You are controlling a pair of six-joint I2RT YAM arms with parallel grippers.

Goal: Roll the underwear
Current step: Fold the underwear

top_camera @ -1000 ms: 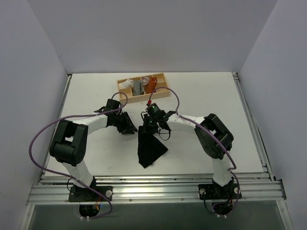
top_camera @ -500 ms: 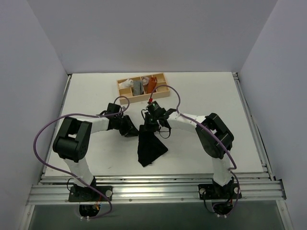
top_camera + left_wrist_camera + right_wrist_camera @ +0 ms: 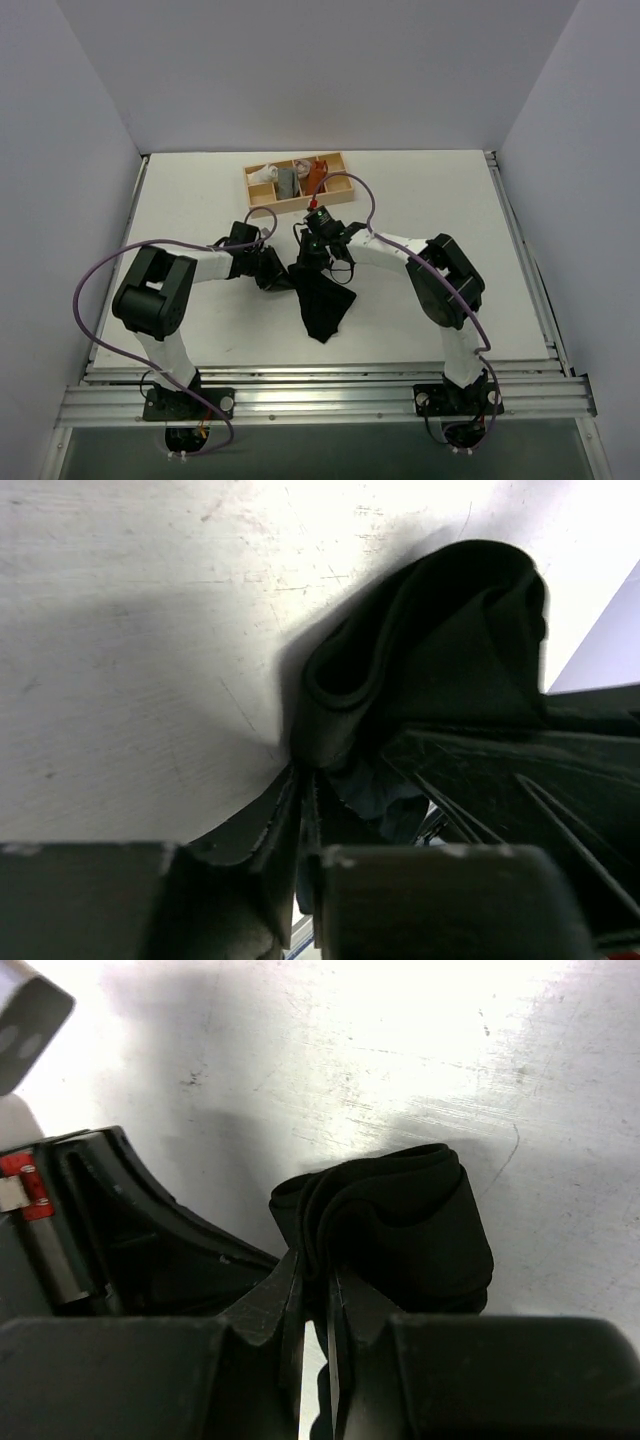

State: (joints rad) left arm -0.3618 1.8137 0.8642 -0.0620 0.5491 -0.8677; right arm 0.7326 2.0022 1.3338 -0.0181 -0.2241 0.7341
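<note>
The plain black soft cloth underwear looks light and limp, bunched mid-tabletop. The left end effector and right end effector each pinch its rolled top edge, likely the best hold.

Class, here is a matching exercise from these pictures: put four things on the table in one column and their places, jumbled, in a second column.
1 black soft cloth underwear
2 small wooden tray
3 orange-brown cloth roll
4 white cloth roll

A left end of the tray
B pinched by left hand and right hand
C holds four rolls, far part of the white table
D rightmost roll in the tray

Pairs: 1-B, 2-C, 3-D, 4-A
</note>
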